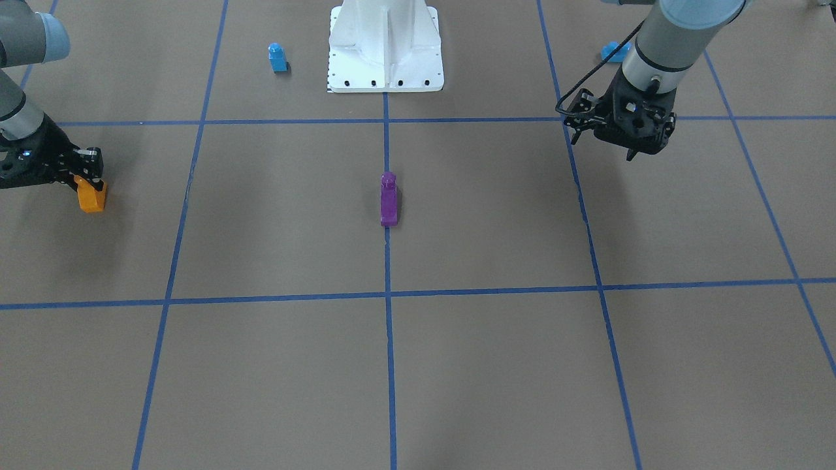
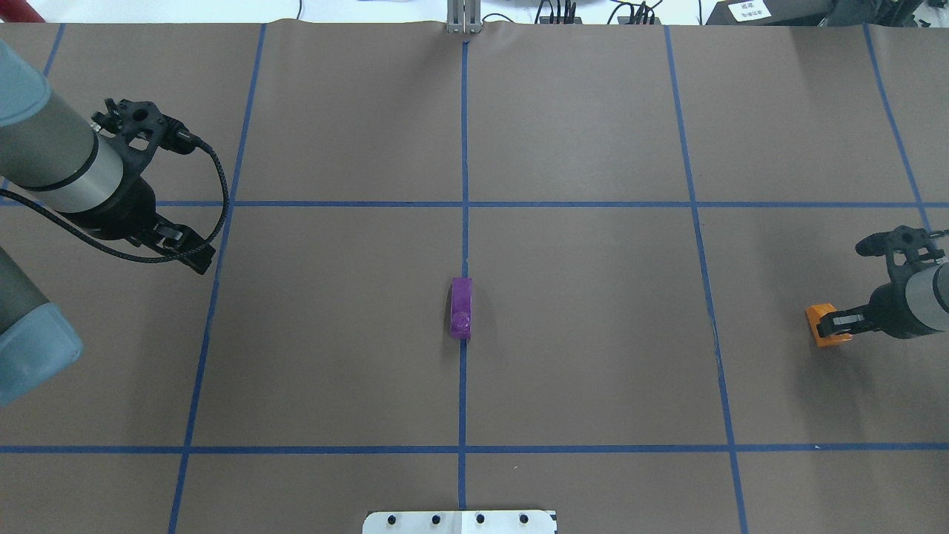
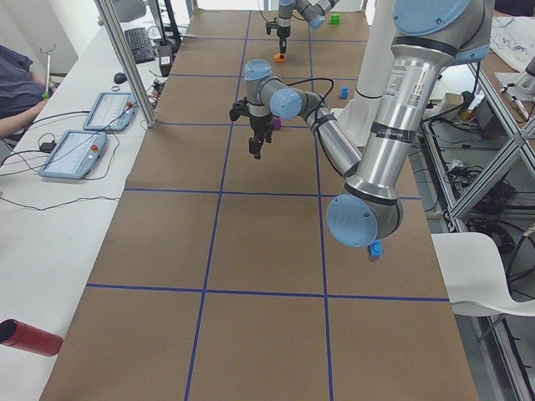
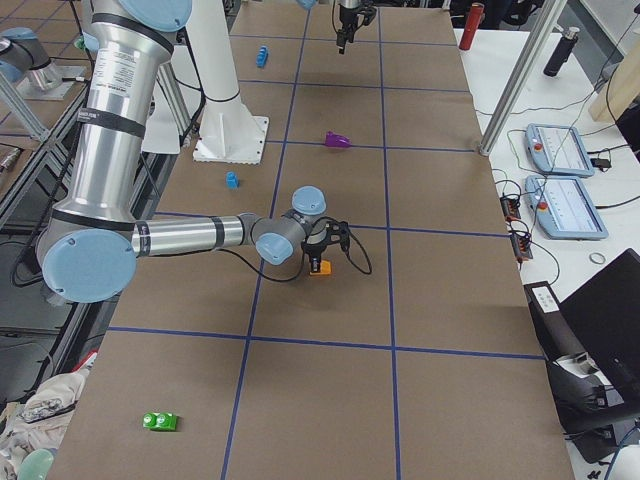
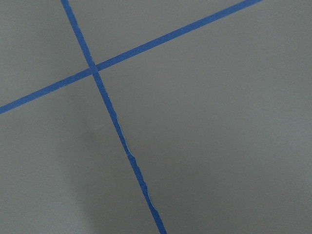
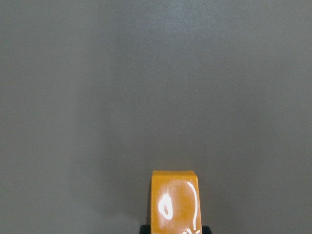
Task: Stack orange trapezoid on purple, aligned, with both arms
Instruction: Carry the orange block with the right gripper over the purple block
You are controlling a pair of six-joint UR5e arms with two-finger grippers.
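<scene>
The right hand is clenched on the orange trapezoid and holds it low over the worktop, far out on the robot's right side. The purple brick sits in the middle of the worktop, right on the blue tape line. Its long side runs along that line, toward the robot and away from it, and its round stud is at the end near the robot. So from the right hand the purple brick lies almost straight across to the robot's left, well apart. The left hand is on the other side, looks spread open and holds nothing. It is a bit nearer to the purple brick than the right hand is. I think the orange one must travel sideways and end up lined up with that long side
</scene>
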